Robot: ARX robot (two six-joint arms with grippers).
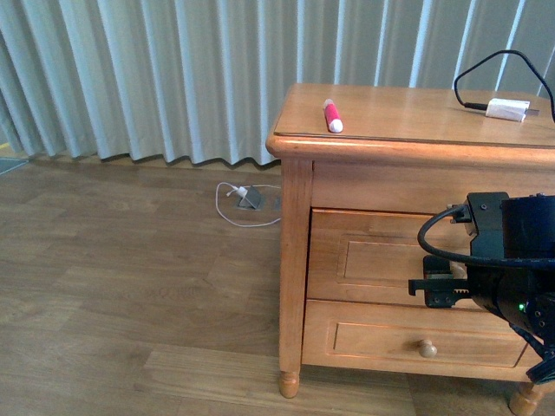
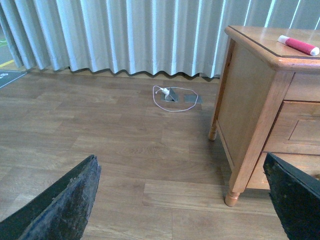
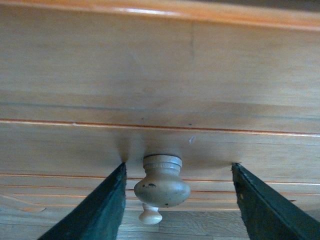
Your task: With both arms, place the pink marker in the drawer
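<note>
Cabinet top [image 1: 416, 113] bears pink marker [image 1: 333, 116], well above right hand [image 1: 432, 290].

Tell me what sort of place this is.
Probably a bedroom or a similar home-style room: a wooden bedside cabinet, floor-length pale curtains hanging behind it, and wood-plank flooring.

Right gripper [image 3: 178, 166] jaws spread wide, either side of drawer [image 3: 75, 142] knob [image 3: 161, 181]. Fingers [image 3: 97, 210] not touching knob. Second knob [image 3: 150, 215] visible beyond, partly hidden by first.
</note>
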